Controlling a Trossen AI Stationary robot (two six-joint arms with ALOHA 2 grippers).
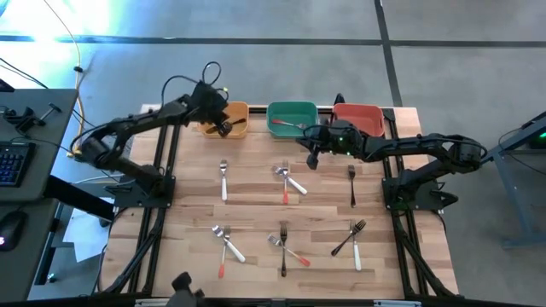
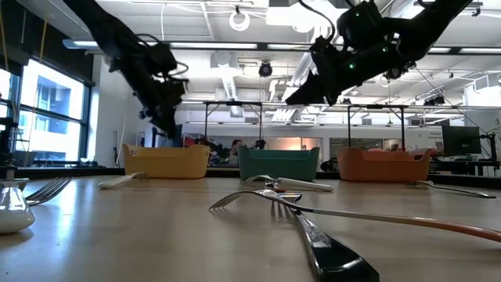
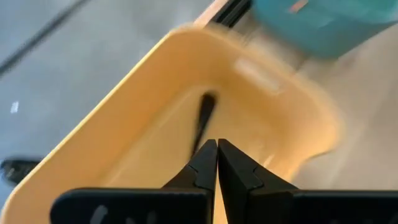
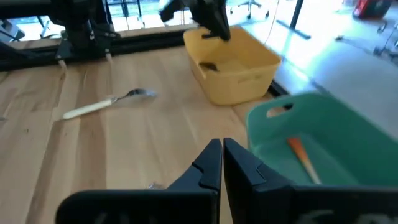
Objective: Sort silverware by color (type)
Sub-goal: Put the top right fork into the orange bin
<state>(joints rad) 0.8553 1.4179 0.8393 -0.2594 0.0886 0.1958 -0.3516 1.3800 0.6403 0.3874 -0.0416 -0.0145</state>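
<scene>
My left gripper [image 1: 223, 128] hangs over the yellow bin [image 1: 236, 118] at upper left of the high view, fingers together, holding nothing; a black-handled piece [image 3: 204, 115] lies inside the bin. My right gripper [image 1: 312, 159] hovers near centre, just below the green bin [image 1: 292, 119], fingers together too. The silverware [image 1: 285, 182] lies scattered over the wooden surface [image 1: 256, 188]. Beyond it, the low view shows a bright room with white ceiling ducts [image 2: 227, 78].
</scene>
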